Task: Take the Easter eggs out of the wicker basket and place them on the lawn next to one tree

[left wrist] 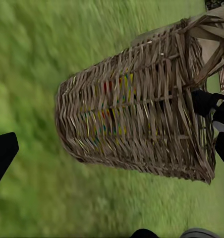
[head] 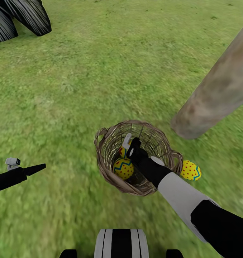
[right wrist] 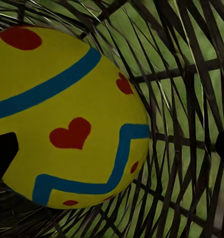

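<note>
The wicker basket stands on the lawn just short of the thick grey-brown tree trunk. One yellow Easter egg with a blue zigzag lies inside it, and a second egg is partly hidden behind my right gripper. That gripper reaches down into the basket and is open, its fingertips wide on either side of the egg. A third egg lies on the grass beside the basket, near the trunk. My left gripper hovers open at the left, facing the basket's side.
Dark striped leaf-like shapes lie at the far left corner of the grass. My base shows at the near edge. Open grass stretches to the left of the basket and beyond it.
</note>
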Robot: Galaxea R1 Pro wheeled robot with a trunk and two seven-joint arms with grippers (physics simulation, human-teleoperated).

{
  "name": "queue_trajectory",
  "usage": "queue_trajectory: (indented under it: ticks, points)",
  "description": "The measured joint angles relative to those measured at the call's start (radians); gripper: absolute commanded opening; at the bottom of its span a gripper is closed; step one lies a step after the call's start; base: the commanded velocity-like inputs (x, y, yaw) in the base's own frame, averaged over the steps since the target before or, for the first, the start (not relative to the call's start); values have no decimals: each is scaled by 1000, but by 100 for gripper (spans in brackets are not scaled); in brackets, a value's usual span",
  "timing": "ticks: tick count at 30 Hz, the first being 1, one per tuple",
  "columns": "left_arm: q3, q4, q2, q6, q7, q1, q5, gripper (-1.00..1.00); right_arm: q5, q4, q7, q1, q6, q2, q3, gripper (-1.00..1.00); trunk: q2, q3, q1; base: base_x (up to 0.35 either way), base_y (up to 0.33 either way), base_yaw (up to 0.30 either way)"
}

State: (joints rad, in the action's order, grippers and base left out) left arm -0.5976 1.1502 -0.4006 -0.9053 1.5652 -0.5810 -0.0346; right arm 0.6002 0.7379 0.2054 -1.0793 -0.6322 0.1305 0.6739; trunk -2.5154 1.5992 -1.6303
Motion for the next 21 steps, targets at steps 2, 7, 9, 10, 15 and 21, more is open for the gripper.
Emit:
queue_trajectory:
  ticks: [2,7,9,10,15,21]
  points:
    - [0,1,0,0,0,0,0,100,0,3,0,0,-1,0,0,100,0,0,0,0,0,0]
    - [0,2,0,0,0,0,0,100,0,4,0,0,-1,0,-1,100,0,8,-1,0,0,0]
    - [0,1,0,0,0,0,-1,100,0,2,0,0,-1,0,0,100,0,8,-1,0,0,0]
    - [0,1,0,0,0,0,-1,100,0,1,0,0,-1,0,0,100,0,8,-1,0,0,0]
    - [0,0,0,0,0,0,0,100,-5,3,4,0,0,0,-1,100,-1,15,-2,0,0,0]
    - [0,0,0,0,0,0,-1,100,-11,1,9,0,0,0,-1,100,-2,27,-3,0,0,0]
